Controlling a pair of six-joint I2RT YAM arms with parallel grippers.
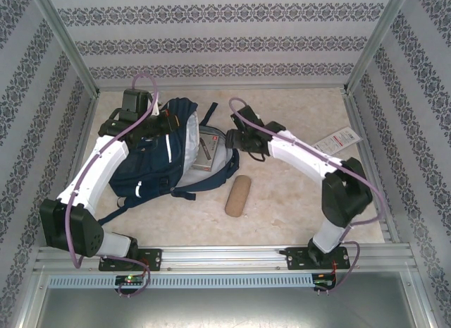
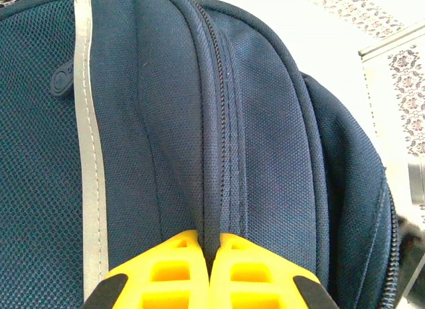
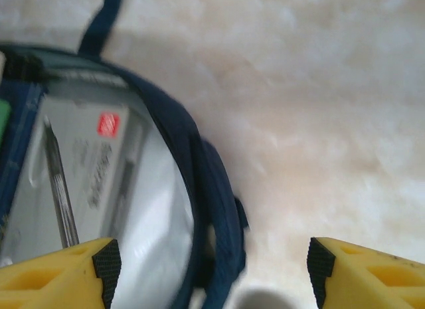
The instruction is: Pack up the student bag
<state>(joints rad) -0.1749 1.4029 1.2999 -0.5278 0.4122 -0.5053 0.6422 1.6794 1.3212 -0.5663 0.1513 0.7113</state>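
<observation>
The main risk lies with the left claw point(image 2: 211, 259). It pinches only a thin ridge of fabric along the zip seam point(image 2: 214, 123) of the student bag point(image 1: 158, 159). If that arm lifts or pulls hard, the cloth could slide out from between the fingers, and the flap would then drop over the mouth. A pull in the wrong direction could also drag the whole bag across the table point(image 1: 296, 208), since nothing else pins it down. The second risk is on the right. The tan roll point(image 1: 237, 196) lies on the table just beside the bag's lower edge, and a careless sweep could knock it away. The dark strap point(image 3: 99, 23) near the rim could also snag a finger reaching inside.

The left claw is closed down to a sliver, its yellow fingers point(image 2: 176, 269) pressed on either side of the seam. The white reflective stripe point(image 2: 86, 136) runs off to one side of the grip. The right claw point(image 3: 211, 269) is spread wide and holds nothing. It hovers over the bag's rim, with the pale lining point(image 3: 156, 216) and a booklet point(image 3: 99, 163) with a red mark below it. Whether it touches the rim cannot be told.

The bag lies on its side on the left half of the table, its mouth open toward the right arm.
</observation>
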